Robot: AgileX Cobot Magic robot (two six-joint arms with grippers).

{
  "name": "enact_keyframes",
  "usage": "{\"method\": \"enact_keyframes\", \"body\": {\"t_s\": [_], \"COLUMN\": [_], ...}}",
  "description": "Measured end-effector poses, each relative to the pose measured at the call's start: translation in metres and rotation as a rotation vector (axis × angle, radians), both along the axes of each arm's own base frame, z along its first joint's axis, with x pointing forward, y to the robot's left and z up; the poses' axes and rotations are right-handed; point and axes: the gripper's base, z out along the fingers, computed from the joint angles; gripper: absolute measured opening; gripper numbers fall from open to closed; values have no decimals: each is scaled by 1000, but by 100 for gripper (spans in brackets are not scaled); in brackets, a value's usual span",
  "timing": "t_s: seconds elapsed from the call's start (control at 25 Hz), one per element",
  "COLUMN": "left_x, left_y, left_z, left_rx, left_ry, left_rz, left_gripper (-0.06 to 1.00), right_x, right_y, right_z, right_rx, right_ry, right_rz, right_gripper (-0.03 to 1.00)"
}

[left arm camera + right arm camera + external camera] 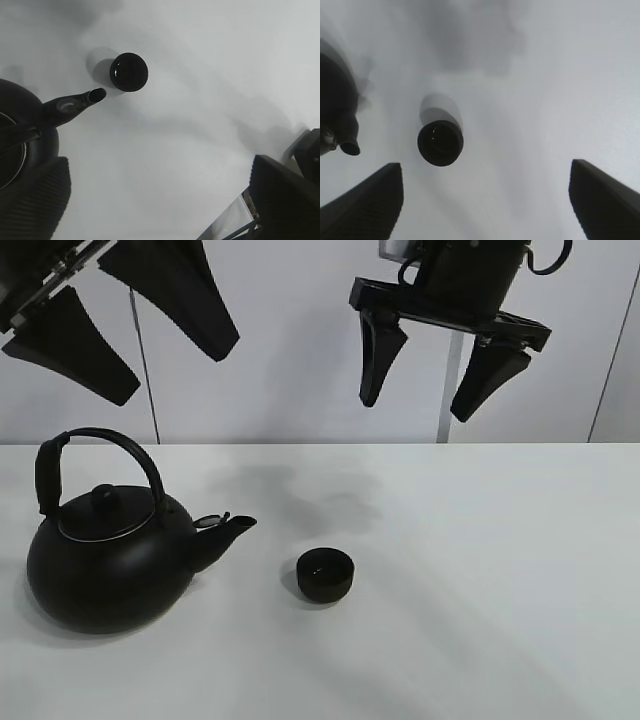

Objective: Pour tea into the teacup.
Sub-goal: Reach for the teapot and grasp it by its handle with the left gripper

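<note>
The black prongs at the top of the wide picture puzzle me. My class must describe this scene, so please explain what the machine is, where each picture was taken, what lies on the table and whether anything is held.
Those prongs are the fingers of two robot arms' grippers, which work like pincers. The wide picture comes from a camera mounted high, off the arms. It shows the left gripper and the right gripper, both open, hanging above a white table and holding nothing. The other two pictures come from cameras on the arms' wrists, looking down between the fingers. On the table stand a big black kettle with an arched handle and, just beyond its spout without touching it, a small black teacup.
</note>
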Motion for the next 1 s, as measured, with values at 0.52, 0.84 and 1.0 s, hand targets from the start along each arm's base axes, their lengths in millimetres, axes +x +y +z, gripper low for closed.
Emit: {"method": "enact_keyframes", "body": {"t_s": [0.52, 0.84, 1.0], "left_x": [0, 0, 0], "left_y": [0, 0, 0], "left_z": [0, 0, 0], "left_rx": [0, 0, 0], "left_ry": [0, 0, 0], "left_rz": [0, 0, 0], "left_gripper": [70, 70, 70], "right_x": [3, -2, -2], "right_y": [-15, -17, -19], "right_z": [8, 19, 20], "right_rx": [70, 67, 52], "right_ry": [10, -7, -12], "right_rz": [-57, -71, -77], "right_gripper": [61, 61, 61]}}
